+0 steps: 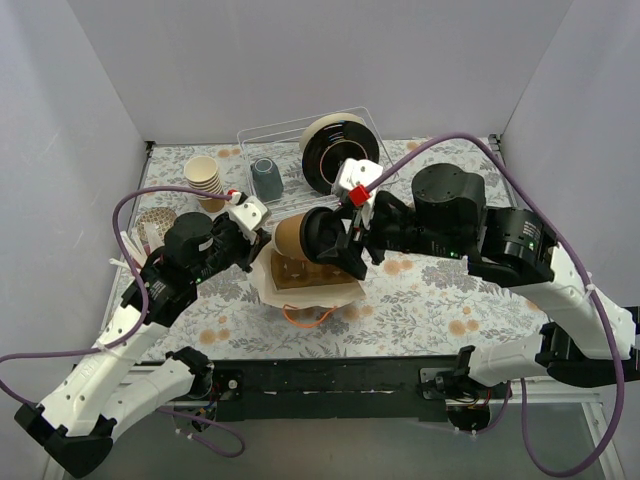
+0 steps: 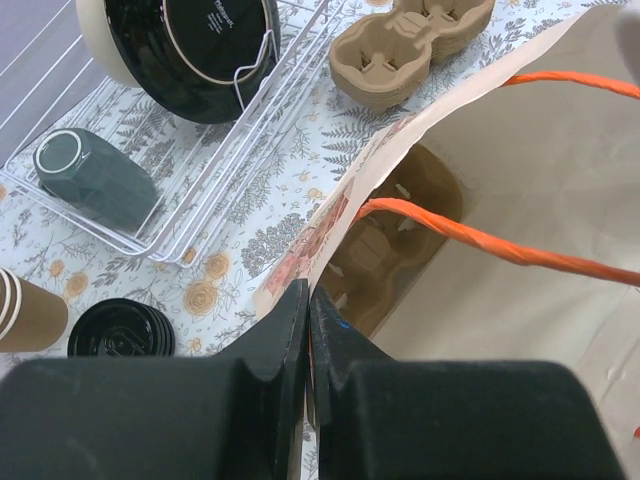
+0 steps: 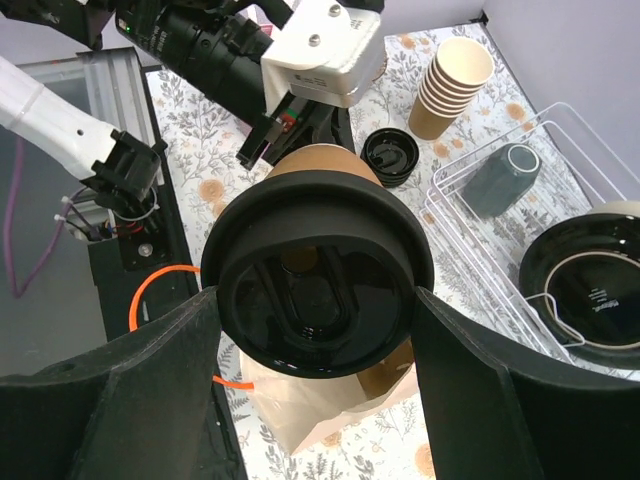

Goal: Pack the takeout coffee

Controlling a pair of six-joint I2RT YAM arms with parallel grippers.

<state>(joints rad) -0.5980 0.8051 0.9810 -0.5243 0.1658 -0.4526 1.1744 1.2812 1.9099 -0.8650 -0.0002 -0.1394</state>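
A tan takeout coffee cup [image 1: 293,237] with a black lid [image 3: 318,285] lies on its side in the air, and my right gripper [image 3: 318,330] is shut on it at the lid end. It hangs just above the open mouth of a pale paper bag [image 1: 300,292] with orange handles [image 2: 480,245]. A cardboard cup carrier [image 2: 385,265] sits inside the bag. My left gripper [image 2: 308,310] is shut on the bag's rim [image 2: 330,225] and holds that side up.
A wire dish rack [image 1: 290,135] at the back holds a black plate [image 1: 338,152] and a grey-blue mug [image 1: 266,178]. A stack of lidless cream cups [image 1: 205,178] stands at the back left. Loose black lids [image 2: 120,330] and spare carriers [image 2: 410,45] lie on the floral cloth.
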